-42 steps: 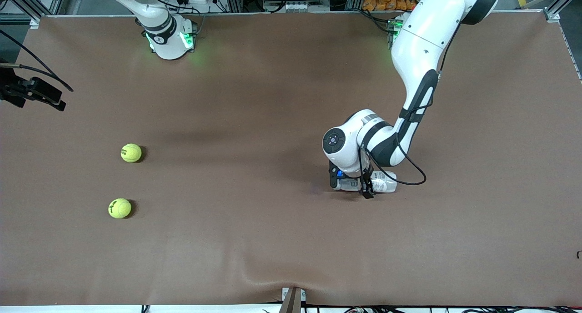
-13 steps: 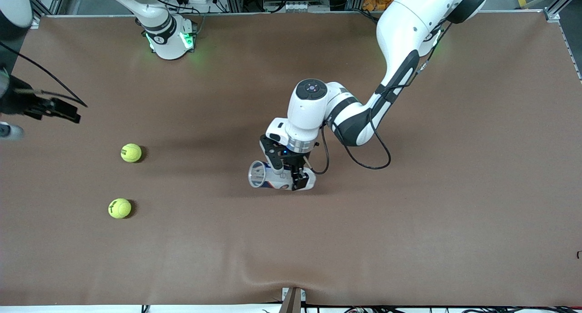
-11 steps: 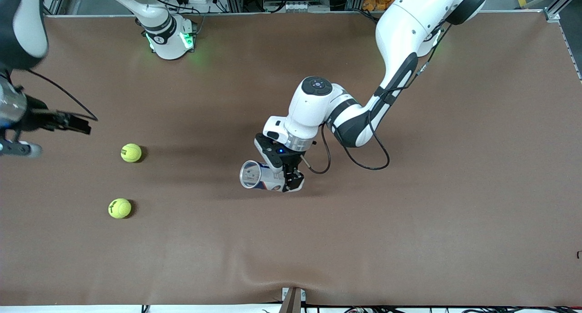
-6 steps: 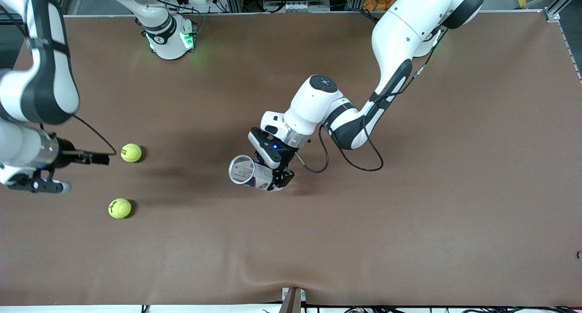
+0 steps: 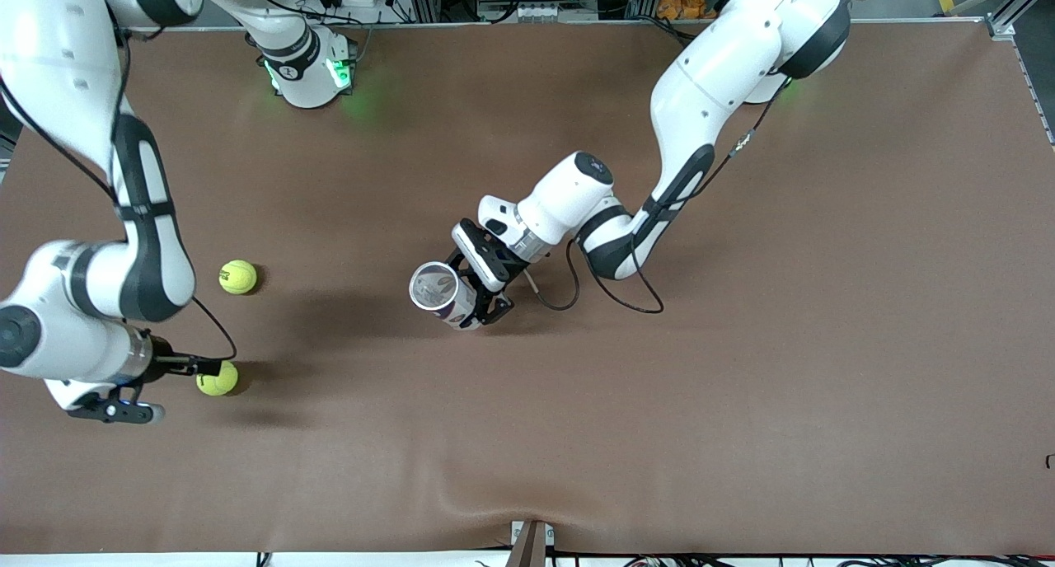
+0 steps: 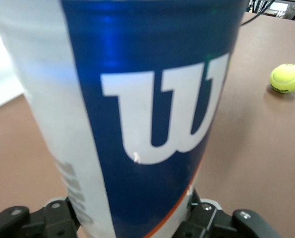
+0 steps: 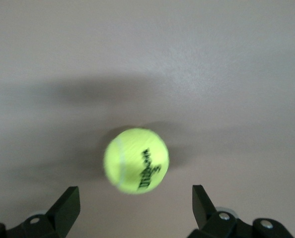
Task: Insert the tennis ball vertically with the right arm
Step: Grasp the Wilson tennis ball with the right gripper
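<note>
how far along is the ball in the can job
Done: the left gripper is shut on the can, held over mid-table with its open mouth showing. In hand: the open right gripper is over the nearer tennis ball, not gripping it. Left: grasp, carry, insert. The other ball lies untouched.

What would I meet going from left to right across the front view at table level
Right gripper, open → nearer tennis ball → farther tennis ball → tennis ball can → left gripper, shut on the can.
</note>
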Robot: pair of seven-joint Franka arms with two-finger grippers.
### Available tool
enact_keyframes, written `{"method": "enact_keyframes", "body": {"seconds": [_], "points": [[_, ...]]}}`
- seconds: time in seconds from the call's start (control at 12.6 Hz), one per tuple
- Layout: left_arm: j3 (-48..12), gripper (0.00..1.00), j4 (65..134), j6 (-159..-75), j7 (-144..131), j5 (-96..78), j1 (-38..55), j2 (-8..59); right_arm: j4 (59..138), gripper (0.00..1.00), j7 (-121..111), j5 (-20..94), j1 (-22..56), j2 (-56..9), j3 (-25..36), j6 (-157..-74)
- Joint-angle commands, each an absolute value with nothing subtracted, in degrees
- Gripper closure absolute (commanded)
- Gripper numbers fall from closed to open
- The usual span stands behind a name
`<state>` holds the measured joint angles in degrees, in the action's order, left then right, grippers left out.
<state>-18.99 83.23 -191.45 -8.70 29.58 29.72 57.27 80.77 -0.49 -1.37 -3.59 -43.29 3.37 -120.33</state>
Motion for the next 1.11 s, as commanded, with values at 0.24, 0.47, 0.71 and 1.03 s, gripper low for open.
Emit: {"method": "enact_keyframes", "body": {"seconds": [0.24,0.47,0.71,1.03], "points": [[-18.28,0.23,82.35,-194.68,-9.05,28.83,28.83,60.2,77.69,0.0,-1.94,-1.32,-4.57,-47.46,2.55,-121.02],[-18.11,0.24,82.27,-194.68,-9.05,28.65,27.96,60.56,77.7,0.0,-1.85,-1.23,-4.57,-48.16,2.55,-121.46],[-18.11,0.25,82.53,-194.76,-9.14,28.56,27.86,60.99,78.48,0.0,-1.67,-1.23,-4.39,-48.16,2.55,-122.77],[-18.11,0.24,82.53,-198.36,-9.14,28.21,27.77,62.66,80.51,0.7,-1.67,-1.23,-4.39,-48.08,2.46,-125.33]]}}
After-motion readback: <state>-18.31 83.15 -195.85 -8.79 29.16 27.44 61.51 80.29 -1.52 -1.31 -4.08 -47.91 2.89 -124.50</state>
